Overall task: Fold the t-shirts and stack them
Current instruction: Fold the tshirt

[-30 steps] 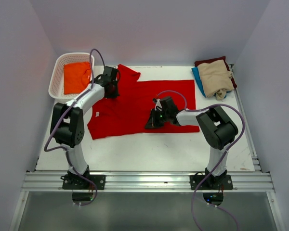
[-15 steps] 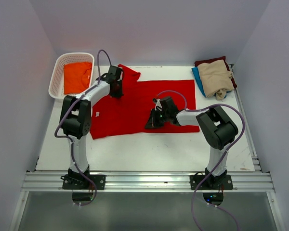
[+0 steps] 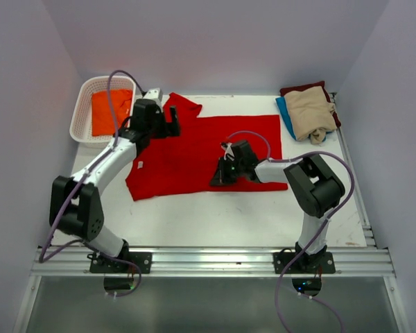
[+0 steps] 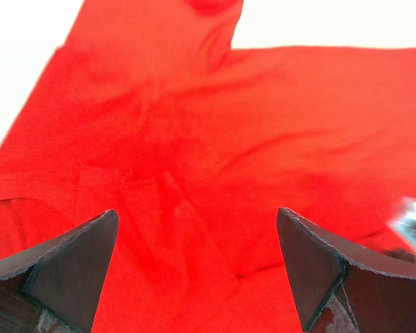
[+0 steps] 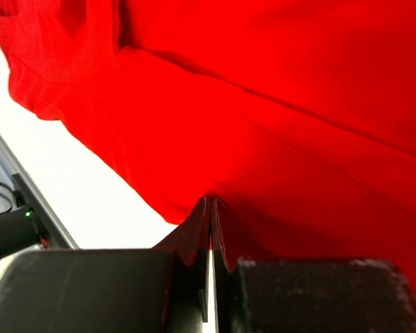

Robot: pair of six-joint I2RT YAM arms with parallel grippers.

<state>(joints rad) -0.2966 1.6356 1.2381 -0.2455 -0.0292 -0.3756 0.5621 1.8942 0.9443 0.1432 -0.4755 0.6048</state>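
Note:
A large red t-shirt [image 3: 194,149] lies spread across the middle of the table, its small white tag [image 3: 141,164] near the left edge. My left gripper [image 3: 173,122] hovers over the shirt's back left part by the sleeve, jaws wide open and empty. In the left wrist view the left gripper [image 4: 194,270] has only wrinkled red t-shirt [image 4: 229,139] below it. My right gripper [image 3: 218,178] is shut on the shirt's near hem. In the right wrist view the right gripper [image 5: 211,205] pinches the red t-shirt [image 5: 277,125]. An orange t-shirt [image 3: 111,111] lies in the basket.
The white slotted basket [image 3: 82,105] stands at the back left corner. At the back right a beige t-shirt [image 3: 310,112] is piled on a maroon one [image 3: 301,89] and a blue one [image 3: 284,111]. Side walls close in the table.
My left gripper has opened and let go of the red t-shirt, and it has risen above the shirt. The right gripper has stayed shut in place.

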